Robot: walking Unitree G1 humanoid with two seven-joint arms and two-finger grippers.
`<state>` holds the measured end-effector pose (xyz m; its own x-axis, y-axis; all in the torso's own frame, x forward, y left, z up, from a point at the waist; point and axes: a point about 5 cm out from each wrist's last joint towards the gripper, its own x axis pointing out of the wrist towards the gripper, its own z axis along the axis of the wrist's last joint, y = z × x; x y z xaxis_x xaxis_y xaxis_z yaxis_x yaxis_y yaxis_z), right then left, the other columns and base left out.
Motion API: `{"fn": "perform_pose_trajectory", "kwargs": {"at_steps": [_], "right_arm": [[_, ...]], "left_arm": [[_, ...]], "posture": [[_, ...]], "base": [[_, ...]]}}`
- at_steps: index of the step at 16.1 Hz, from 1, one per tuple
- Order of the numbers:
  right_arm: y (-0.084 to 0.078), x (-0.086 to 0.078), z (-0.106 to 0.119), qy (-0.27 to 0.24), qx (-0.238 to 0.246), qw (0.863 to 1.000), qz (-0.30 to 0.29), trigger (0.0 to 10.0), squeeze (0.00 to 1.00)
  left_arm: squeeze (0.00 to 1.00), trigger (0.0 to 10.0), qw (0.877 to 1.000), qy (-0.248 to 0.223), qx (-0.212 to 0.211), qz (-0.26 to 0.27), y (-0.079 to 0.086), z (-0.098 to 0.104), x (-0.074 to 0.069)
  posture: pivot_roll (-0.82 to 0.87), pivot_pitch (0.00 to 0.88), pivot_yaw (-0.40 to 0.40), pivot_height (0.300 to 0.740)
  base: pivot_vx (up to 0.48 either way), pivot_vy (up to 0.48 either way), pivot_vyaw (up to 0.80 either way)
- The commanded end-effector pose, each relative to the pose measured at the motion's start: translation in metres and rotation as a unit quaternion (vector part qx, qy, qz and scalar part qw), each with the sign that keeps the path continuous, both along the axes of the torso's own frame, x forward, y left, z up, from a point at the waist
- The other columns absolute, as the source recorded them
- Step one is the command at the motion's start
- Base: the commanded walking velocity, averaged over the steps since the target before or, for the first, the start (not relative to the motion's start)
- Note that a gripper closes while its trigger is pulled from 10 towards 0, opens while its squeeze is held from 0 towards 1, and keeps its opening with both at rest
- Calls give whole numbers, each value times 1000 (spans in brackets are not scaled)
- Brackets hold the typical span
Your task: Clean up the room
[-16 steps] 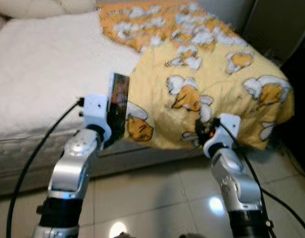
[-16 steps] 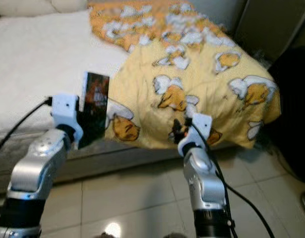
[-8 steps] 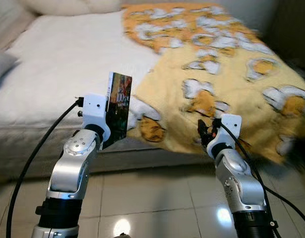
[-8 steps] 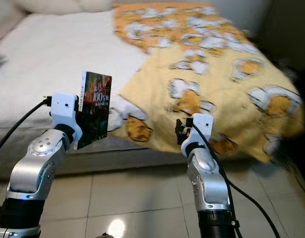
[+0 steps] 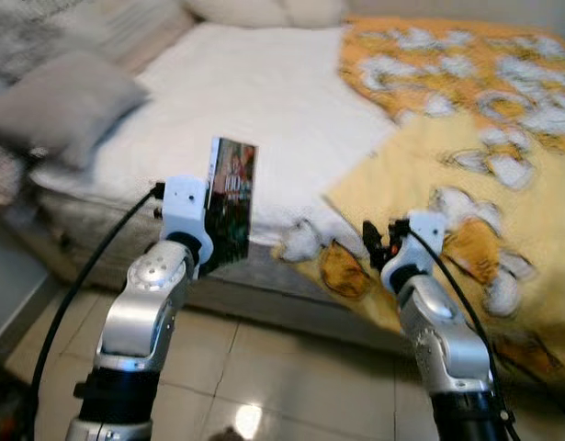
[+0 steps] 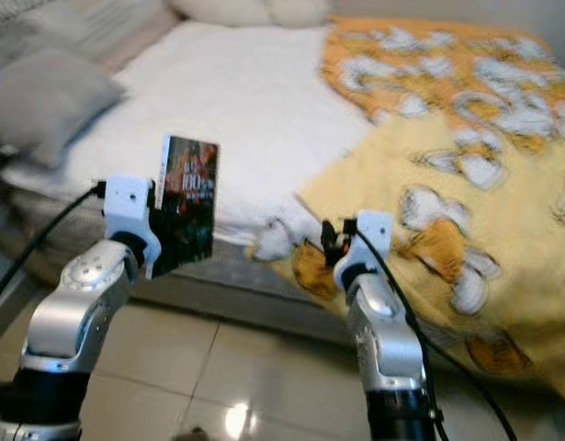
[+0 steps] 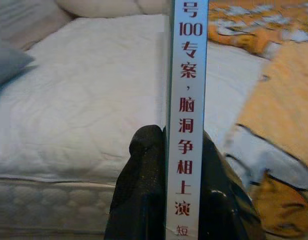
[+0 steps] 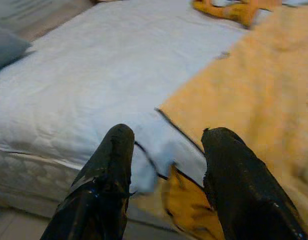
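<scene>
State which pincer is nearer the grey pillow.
Left. The left pincer, shut on the book, is on the grey pillow's side of the bed; the right pincer, open, is by the yellow blanket.

Soft indoor light, motion blur throughout, a glare spot on the floor tiles [image 5: 248, 421].

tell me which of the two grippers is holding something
The left gripper: its two black fingers are clamped on the spine of an upright book. The right gripper hangs open over the edge of the yellow blanket, with nothing between its fingers.
</scene>
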<state>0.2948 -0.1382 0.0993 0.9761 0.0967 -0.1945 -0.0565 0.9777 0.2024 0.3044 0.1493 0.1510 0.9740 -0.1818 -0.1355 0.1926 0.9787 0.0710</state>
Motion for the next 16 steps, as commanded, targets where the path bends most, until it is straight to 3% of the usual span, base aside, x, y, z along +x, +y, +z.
{"fn": "perform_pose_trajectory", "kwargs": {"at_steps": [1,12,16], "right_arm": [[4,0,1,-2,8,1000,6,10000,0],[3,5,2,-4,6,1000,-9,10000,0],[1,6,2,-6,1,1000,-10,10000,0]], "left_arm": [[0,10000,1000,-23,7,10,6,10,1],[0,10000,1000,-24,10,7,8,7,0],[0,10000,1000,-21,14,9,13,3,-2]], "posture": [[33,0,34,740],[30,0,32,740],[25,0,27,740]], "base": [[326,0,0],[300,0,0],[287,0,-752]]}}
